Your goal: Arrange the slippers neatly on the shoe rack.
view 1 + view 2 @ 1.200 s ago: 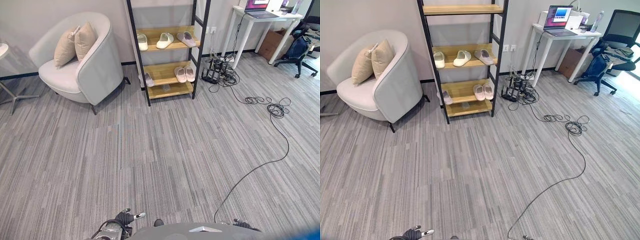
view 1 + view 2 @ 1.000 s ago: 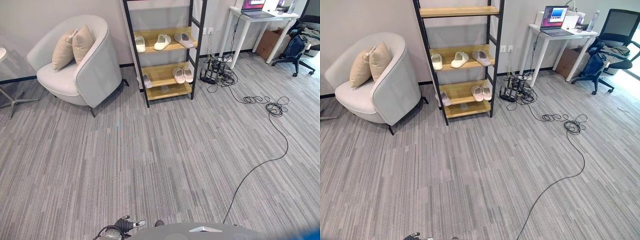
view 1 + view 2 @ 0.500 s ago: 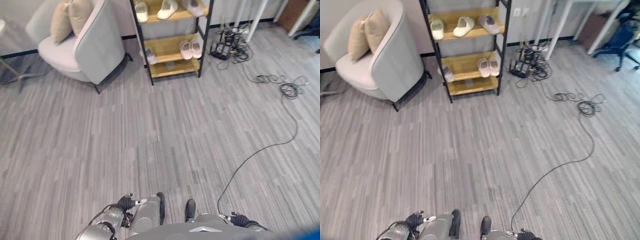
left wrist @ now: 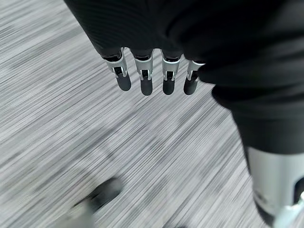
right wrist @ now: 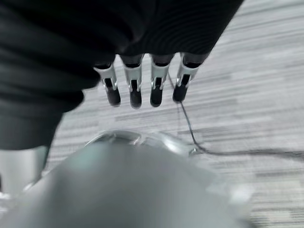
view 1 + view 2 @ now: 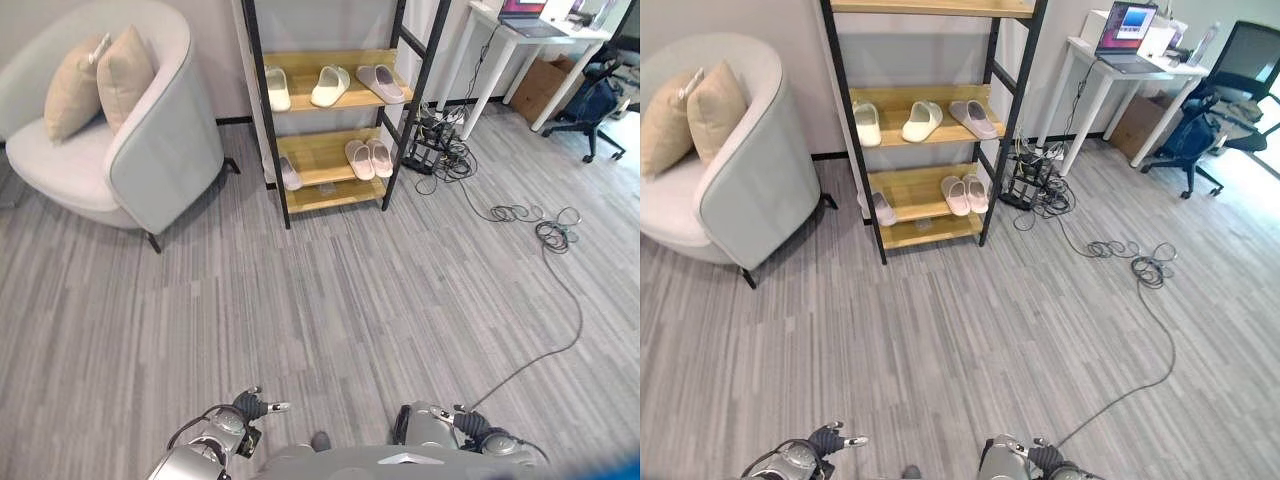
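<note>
While both hands hang low and hold nothing, this is what can be seen:

Floor: grey striped carpet (image 6: 330, 300) covers the room from the wall to the robot.

Armchair: a big pale chair (image 6: 120, 150) stands left of the rack, with two tan pillows (image 6: 95, 85) on its seat.

Shoe rack: a tall black frame with wooden shelves (image 6: 925, 150) stands against the far wall, between the chair and the desk.

Desk: a white desk (image 6: 1110, 75) stands right of the rack with a laptop (image 6: 1130, 25) open on top. A dark office chair (image 6: 1220, 90) sits at the far right.

Cords: a pile of black cords (image 6: 440, 140) lies beside the rack's right leg.

Upper slippers: three slippers lie on the middle shelf. A white slipper (image 6: 277, 88) is on the left, a cream slipper (image 6: 330, 85) is in the middle and tilted, and a grey slipper (image 6: 380, 82) is on the right, also turned at a slant.

Lower slippers: a pink pair (image 6: 368, 157) lies side by side on the low shelf. One more slipper (image 6: 289, 172) sits at that shelf's left edge, by the black post.

Left hand: the left hand (image 4: 147, 71) hangs over the carpet with loose, straight fingers and nothing in it.

Right hand: the right hand (image 5: 142, 80) also hangs with loose, straight fingers and carries nothing.
</note>
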